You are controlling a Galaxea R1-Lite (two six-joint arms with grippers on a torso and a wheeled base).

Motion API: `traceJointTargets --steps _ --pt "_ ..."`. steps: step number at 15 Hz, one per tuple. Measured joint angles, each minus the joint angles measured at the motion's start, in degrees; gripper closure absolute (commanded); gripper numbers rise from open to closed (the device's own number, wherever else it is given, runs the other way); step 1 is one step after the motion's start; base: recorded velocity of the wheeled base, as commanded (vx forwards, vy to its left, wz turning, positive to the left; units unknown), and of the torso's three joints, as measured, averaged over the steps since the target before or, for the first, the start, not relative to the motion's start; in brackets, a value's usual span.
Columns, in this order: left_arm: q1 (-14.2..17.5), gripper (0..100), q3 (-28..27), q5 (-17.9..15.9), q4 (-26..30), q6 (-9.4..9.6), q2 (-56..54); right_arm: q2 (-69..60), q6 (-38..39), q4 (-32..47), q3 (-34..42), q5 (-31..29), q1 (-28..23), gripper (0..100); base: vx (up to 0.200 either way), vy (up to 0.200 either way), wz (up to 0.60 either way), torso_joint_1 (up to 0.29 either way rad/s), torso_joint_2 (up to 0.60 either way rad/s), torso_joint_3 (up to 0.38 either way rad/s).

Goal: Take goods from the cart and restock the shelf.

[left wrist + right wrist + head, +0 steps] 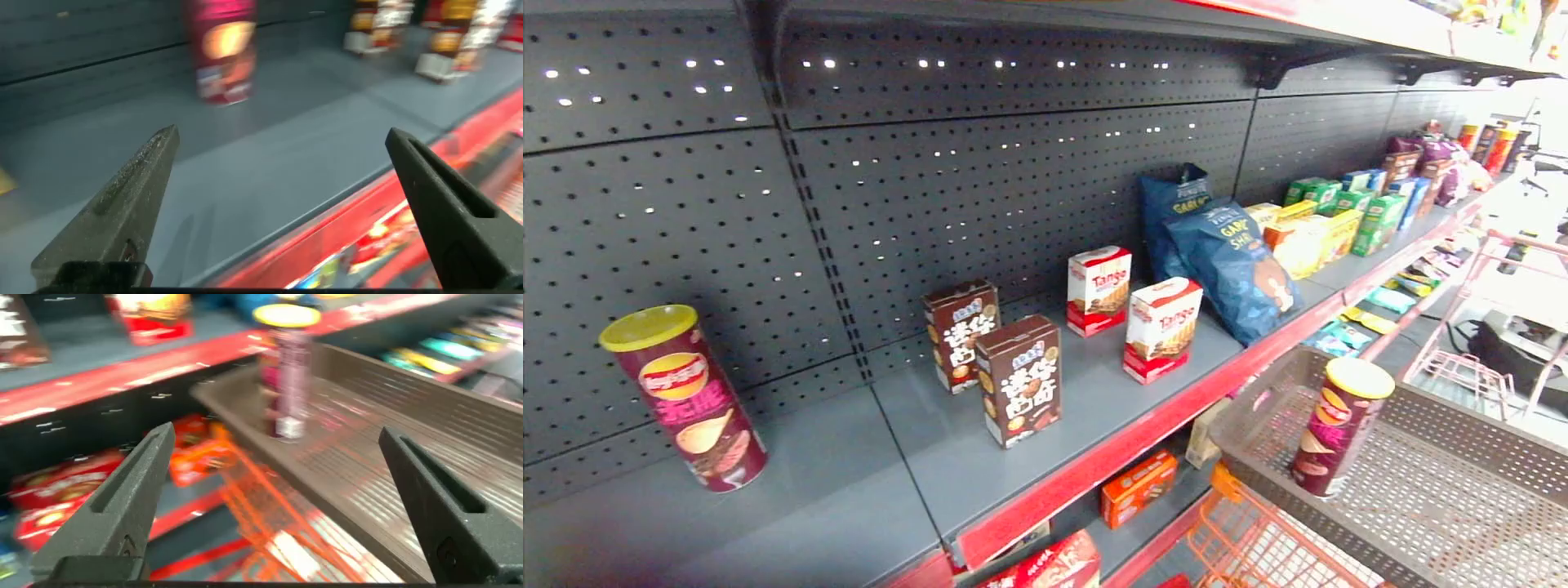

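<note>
Chip cans: two, each dark red with a yellow lid. The shelf can was at the left end of the shelf; the cart can was in the cart basket.
Brown boxes: two, upright, one behind the other, mid-shelf.
Red-and-white boxes: two, upright, just right of the brown pair.
Blue bags: two, leaning back near the pegboard wall, the front one overlapping the rear one.
Lower tier: one orange box lay under the red shelf edge.
Shelf can, axis: long axis roughly vertical, base on the grey board, lid up, near the back wall and well apart from the brown boxes.
Cart can, axis: also upright, lid up, standing on the perforated floor near the basket's corner closest to the shelf.
Left gripper: its fingers were spread wide, with nothing between them and touching nothing. It hung over the shelf's front part, and the shelf can was well beyond it.
Right gripper: its fingers were likewise wide apart, empty and in contact with nothing. It was pointed toward the basket, with the cart can apart from it.
</note>
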State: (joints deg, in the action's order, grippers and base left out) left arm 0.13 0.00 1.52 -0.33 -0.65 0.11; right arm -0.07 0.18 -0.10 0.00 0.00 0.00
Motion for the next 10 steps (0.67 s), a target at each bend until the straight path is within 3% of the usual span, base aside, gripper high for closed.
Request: traceJointTargets --steps 3,10 --pt "0.0 0 0.0 0.0 0.0 0.02 0.0 0.0 0.0 0.0 0.0 0.0 0.0 0 0.000 0.000 -0.60 0.002 0.00 0.001" --pt "0.0 0 0.0 0.0 0.0 0.02 0.0 0.0 -0.2 0.0 0.0 0.3 0.0 0 0.000 0.000 0.00 0.000 0.00 0.000"
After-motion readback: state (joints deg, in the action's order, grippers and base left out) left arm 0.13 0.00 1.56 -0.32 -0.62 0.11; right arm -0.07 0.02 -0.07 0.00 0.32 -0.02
